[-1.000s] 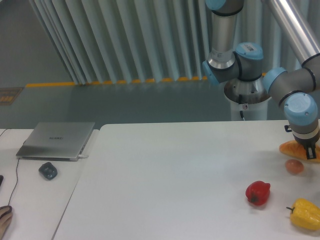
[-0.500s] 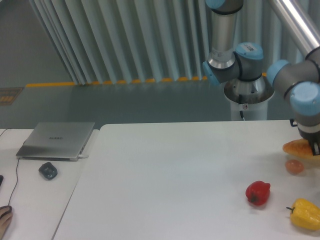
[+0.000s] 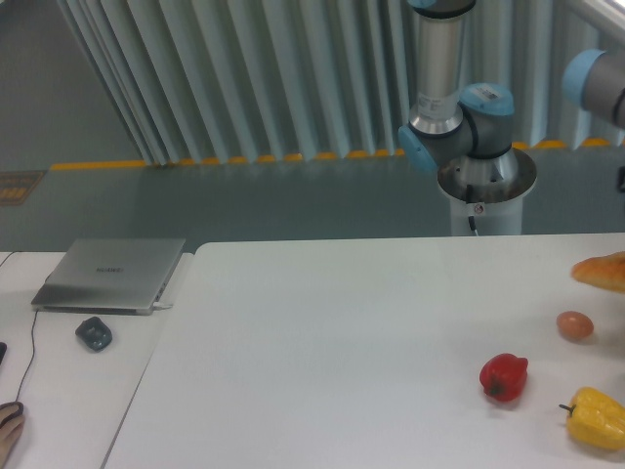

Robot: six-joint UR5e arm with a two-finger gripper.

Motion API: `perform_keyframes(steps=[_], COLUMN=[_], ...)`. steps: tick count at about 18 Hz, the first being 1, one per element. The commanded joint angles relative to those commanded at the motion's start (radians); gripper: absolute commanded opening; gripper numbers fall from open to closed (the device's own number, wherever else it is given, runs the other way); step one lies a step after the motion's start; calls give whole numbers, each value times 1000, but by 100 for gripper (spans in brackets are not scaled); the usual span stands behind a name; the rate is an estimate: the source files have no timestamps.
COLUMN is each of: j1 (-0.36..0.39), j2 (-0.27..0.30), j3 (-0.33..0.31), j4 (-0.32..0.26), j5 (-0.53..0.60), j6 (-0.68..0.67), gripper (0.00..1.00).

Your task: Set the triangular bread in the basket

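Note:
The triangular bread (image 3: 603, 272), a golden-orange wedge, is cut off by the right edge of the frame and hangs a little above the white table (image 3: 342, 342). My gripper's fingers are past the right edge and do not show. The arm's blue-capped wrist joint (image 3: 596, 83) and a dark bit of the tool below it are in view. The bread has risen along with the arm, so it is held. No basket is in view.
A small tan-orange egg-like ball (image 3: 575, 325), a red pepper (image 3: 504, 377) and a yellow bell pepper (image 3: 596, 418) lie at the table's right. A closed laptop (image 3: 109, 275) and a dark mouse (image 3: 94, 333) are on the left desk. The robot base (image 3: 485, 176) stands behind the table.
The arm has lifted and swung right, partly out of frame. The bread has gone up and right with it, off the spot beside the egg-like ball.

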Motion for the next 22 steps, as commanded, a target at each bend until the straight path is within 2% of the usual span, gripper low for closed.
perform_keyframes(steps=[8, 10, 11, 13, 15, 18, 19, 20, 22], j1=[161, 195, 225, 270, 284, 284, 284, 284, 286], j2=[-21, -43, -63, -95, -107, -104, -104, -104, -101], j3=[-5, -6, -5, 3, 8, 8, 8, 8, 8], j4=[20, 60, 98, 115, 115, 114, 114, 114, 110], j5=[0, 2, 2, 0, -2, -5, -8, -12, -34], j6=[283, 356, 426, 515, 547, 547, 547, 547, 545], gripper=[0, 0, 0, 0, 3, 57, 81, 100, 100])
